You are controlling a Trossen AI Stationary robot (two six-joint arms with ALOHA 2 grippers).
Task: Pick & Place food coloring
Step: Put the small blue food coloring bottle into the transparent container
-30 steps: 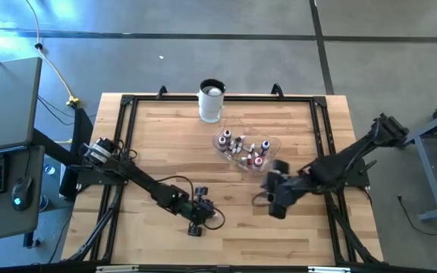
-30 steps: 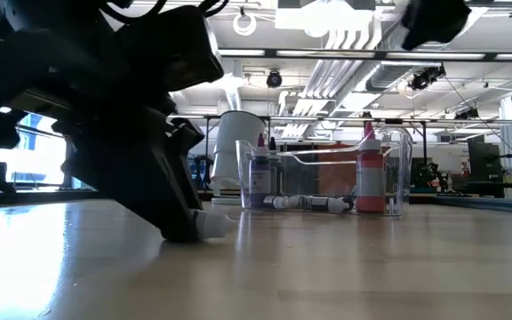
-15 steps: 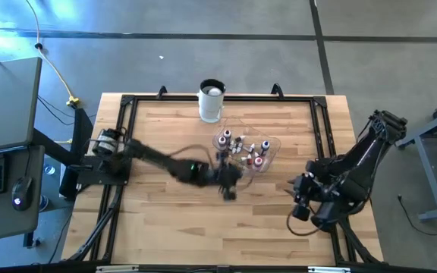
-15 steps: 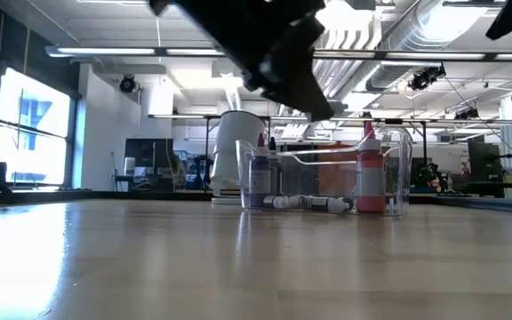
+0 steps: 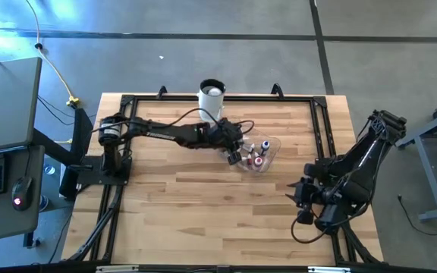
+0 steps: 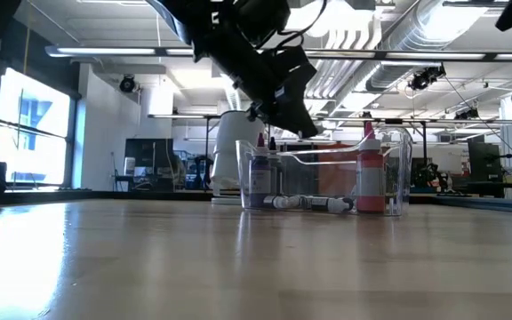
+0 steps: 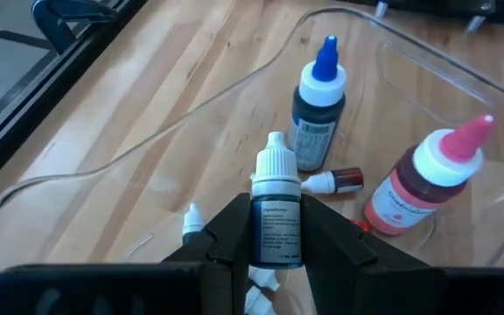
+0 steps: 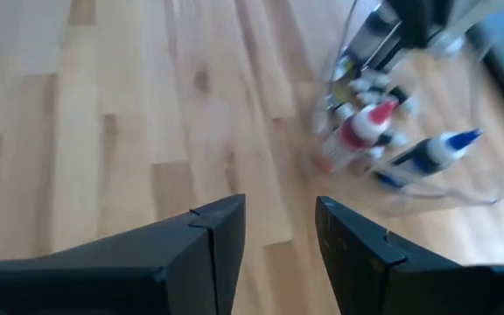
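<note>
Fingers of the left gripper (image 7: 276, 249) are clamped on one small bottle (image 7: 276, 210), which has a white cap, a dark blue body and a printed label too small to read. The wrist view shows it held upright over the clear bowl (image 7: 191, 105); the high view shows only the left gripper (image 5: 236, 157) above the bowl's edge, with the held bottle hidden under it. In the low view the left gripper (image 6: 278, 84) hangs above the bowl (image 6: 398, 169), its tips and the bottle lost in dark shapes.

Inside the bowl, the left wrist view shows a blue-capped dark bottle (image 7: 318, 109) standing, a larger red bottle with a pink tip (image 7: 427, 184) beside it, and a small red bottle (image 7: 335, 180) lying flat. More white caps are cut off behind the fingers. The bowl (image 5: 268, 144) sits near the table's far edge, just in front of the white cup (image 5: 212, 101).

The right gripper (image 5: 303, 203) waits near the table's right edge, its fingers (image 8: 221, 241) parted with nothing between them. Its wrist view shows the bowl's bottles (image 8: 366, 127) only as a blur.
</note>
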